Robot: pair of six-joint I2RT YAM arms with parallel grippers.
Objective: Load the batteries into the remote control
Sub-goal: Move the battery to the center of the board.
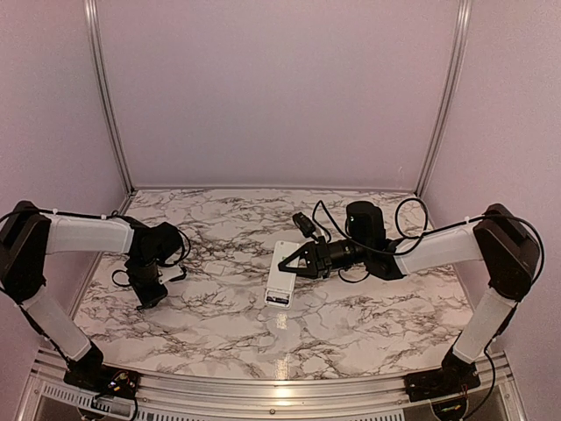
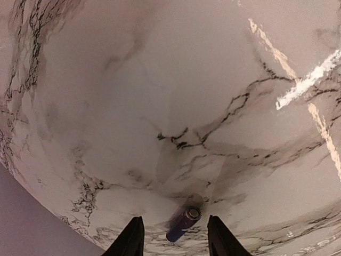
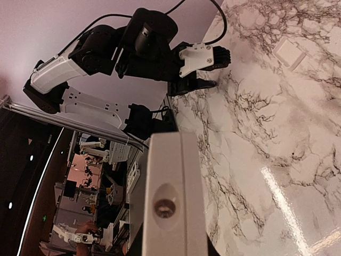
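Our left fingers [image 2: 130, 240] straddle one battery [image 2: 183, 225] on the tabletop [image 1: 219, 324], spread, not touching, set to pinch; right fingers [image 1: 298, 257] pinch the remote control [image 1: 280, 279] to steady it.

Twin black-and-white arms [image 1: 88, 235]
White link shells, black joints; left claw [image 1: 149, 301] and right claw [image 1: 282, 263] black; black cables [image 3: 222, 21] loop off wrists.

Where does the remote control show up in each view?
Top external: remote control mid-picture, slightly below centre.
Left wrist: not in it.
Right wrist: bottom centre, close up.
Shared landmark: the veined marble table, in all three.
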